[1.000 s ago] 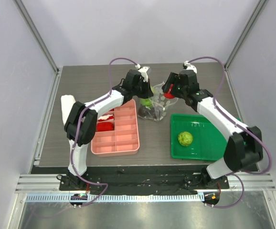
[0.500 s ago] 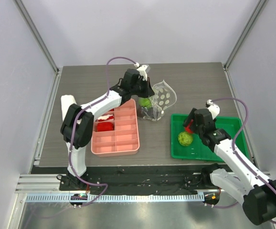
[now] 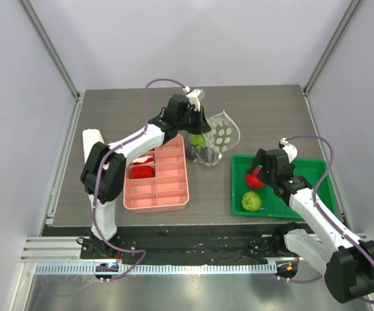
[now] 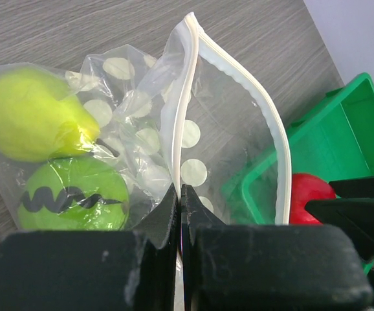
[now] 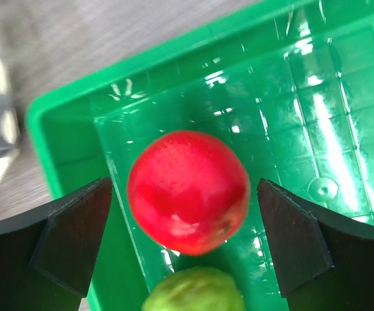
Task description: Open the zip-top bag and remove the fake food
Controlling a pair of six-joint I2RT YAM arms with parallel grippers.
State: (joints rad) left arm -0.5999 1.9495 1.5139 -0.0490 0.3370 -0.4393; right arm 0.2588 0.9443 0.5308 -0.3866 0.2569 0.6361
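The zip-top bag (image 4: 226,129) is pinched tight in the left gripper (image 4: 180,194), the red apple (image 5: 188,191) is seen loose between the right gripper's (image 5: 184,214) wide jaws, and the pear (image 4: 32,123) and green ball (image 4: 70,194) are left bagged.

A dark wood-grain table (image 3: 264,103) stands enclosed by plain pale walls (image 3: 187,39).

My gripper (image 5: 184,223), fingers spread clear of a red apple (image 5: 188,188) over the green tray (image 5: 303,78), a green fruit (image 5: 193,295) just below
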